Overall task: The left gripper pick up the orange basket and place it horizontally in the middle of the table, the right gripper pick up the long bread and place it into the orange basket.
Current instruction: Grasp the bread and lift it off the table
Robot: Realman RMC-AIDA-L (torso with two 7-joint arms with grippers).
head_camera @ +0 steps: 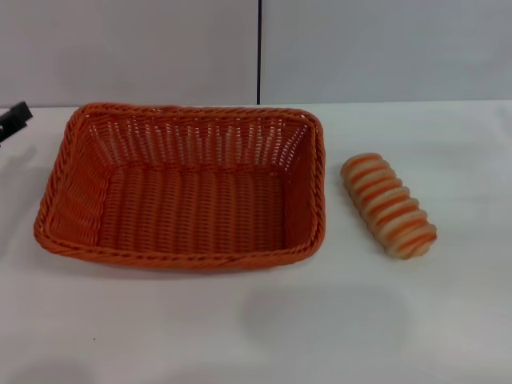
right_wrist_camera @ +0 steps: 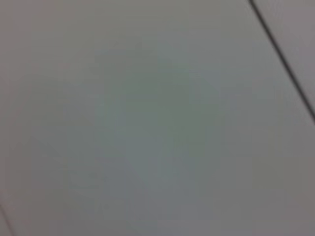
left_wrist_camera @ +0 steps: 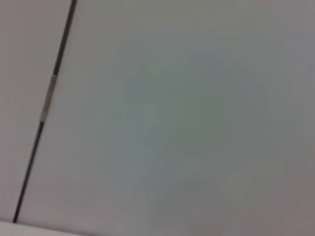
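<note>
Two items on tabletop [head_camera: 320, 328] | orange basket [head_camera: 184, 188]: upright, empty, left of centre | long bread [head_camera: 389, 205]: just right of basket, apart, lying diagonally | left gripper [head_camera: 14, 120]: black tip at far left edge, jaws' state cannot be told | right gripper: unseen

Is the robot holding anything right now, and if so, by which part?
Nothing is held. The basket and bread lie free on the table; only the left gripper peeks in.

only the left pincer [head_camera: 14, 120] shows, a black tip at the head view's left edge.
</note>
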